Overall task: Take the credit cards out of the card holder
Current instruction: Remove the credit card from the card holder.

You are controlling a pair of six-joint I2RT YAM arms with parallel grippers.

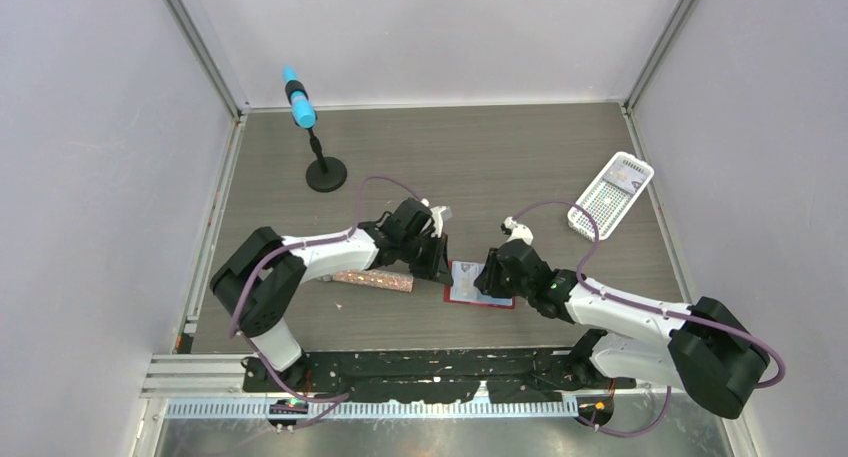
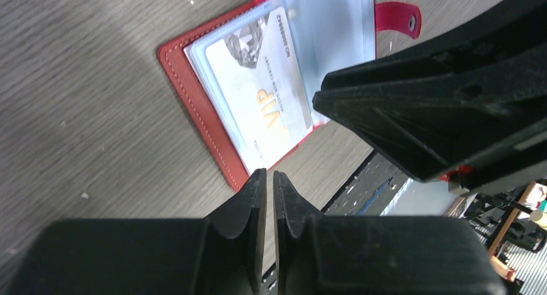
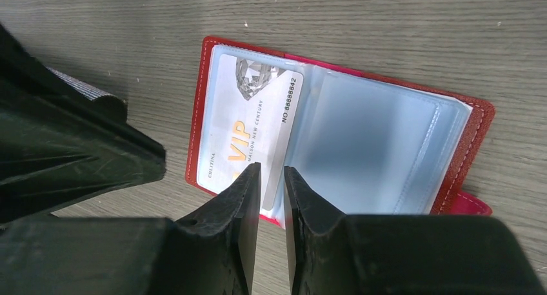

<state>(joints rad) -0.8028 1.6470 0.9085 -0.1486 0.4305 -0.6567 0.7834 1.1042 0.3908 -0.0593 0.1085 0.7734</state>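
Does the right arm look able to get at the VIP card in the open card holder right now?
Probably yes. The right gripper hangs at the edge of the card holder, beside the VIP card, with nothing between. The card seems tucked in a clear pocket, and the left gripper crowds that side.

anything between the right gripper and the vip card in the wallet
No separate object: the right gripper hangs at the near edge of the card holder, beside the credit card. Only the holder's own sleeve appears to cover it.
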